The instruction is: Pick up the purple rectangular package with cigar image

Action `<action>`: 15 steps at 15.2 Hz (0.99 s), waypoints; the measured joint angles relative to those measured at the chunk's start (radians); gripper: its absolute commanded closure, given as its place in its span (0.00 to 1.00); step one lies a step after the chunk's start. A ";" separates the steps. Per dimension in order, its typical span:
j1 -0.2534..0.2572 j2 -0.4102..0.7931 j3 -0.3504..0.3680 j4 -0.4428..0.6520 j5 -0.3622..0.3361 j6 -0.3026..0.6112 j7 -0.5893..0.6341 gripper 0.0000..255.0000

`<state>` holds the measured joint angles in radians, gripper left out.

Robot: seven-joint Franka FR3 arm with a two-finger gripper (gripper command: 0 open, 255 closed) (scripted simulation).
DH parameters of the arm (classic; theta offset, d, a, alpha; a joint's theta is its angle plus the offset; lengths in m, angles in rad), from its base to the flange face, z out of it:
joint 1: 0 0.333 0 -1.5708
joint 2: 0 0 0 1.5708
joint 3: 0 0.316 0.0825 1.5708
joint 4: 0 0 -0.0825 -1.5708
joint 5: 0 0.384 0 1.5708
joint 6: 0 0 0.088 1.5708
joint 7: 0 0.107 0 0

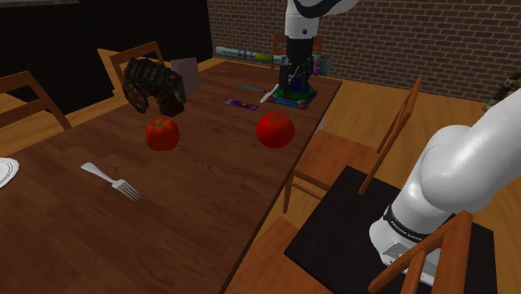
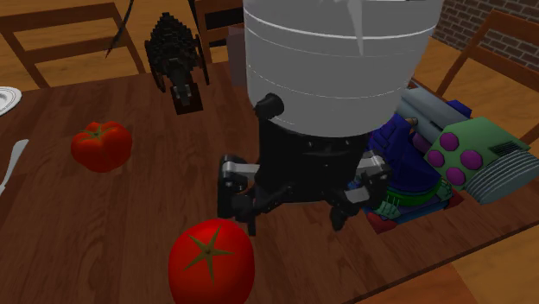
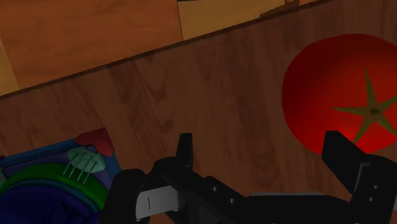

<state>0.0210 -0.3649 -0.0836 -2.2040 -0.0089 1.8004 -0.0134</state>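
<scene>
A long desk (image 1: pixel 209 209) of dark brown wood, its grain plainly drawn, runs away from the camera in the shoulder view. Plain wooden chairs (image 1: pixel 334 159) stand along it on a lighter, orange-toned wooden floor (image 1: pixel 367 96). A brick wall (image 1: pixel 401 33) closes the far side. At the shoulder view's upper left there is a black area (image 1: pixel 50 33).

The purple package (image 1: pixel 242 104) — small, flat and rectangular — lies on the desk toward its far end. It is just beyond a glossy, round red tomato (image 1: pixel 275 129) topped by a star-shaped stem. Its printed picture is too small to make out.

The black hand (image 3: pixel 259 145) hangs low over the desk, its two fingers spread wide with nothing between them. It is to the shoulder view's right of the package, apart from it, and just beside a blocky toy (image 2: pixel 432 168) in bright blue, green and purple. The tomato sits close by on the hand's other side.

Farther left on the desk in the shoulder view are:
- a second tomato (image 1: pixel 162 134)
- a rough, dark, blocky object (image 1: pixel 154 83)
- a grey metal fork (image 1: pixel 113 180)
- the rim of a white plate (image 1: pixel 4 171) at the edge
</scene>
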 measured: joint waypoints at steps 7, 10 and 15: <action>0.004 0.262 -0.023 0.177 0.006 0.102 -0.088 0.00; 0.004 0.367 -0.026 0.272 0.013 0.119 -0.122 0.00; 0.001 0.561 -0.024 0.461 0.028 0.135 -0.170 0.00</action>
<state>0.0215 0.1960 -0.1075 -1.7431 0.0187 1.9354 -0.1833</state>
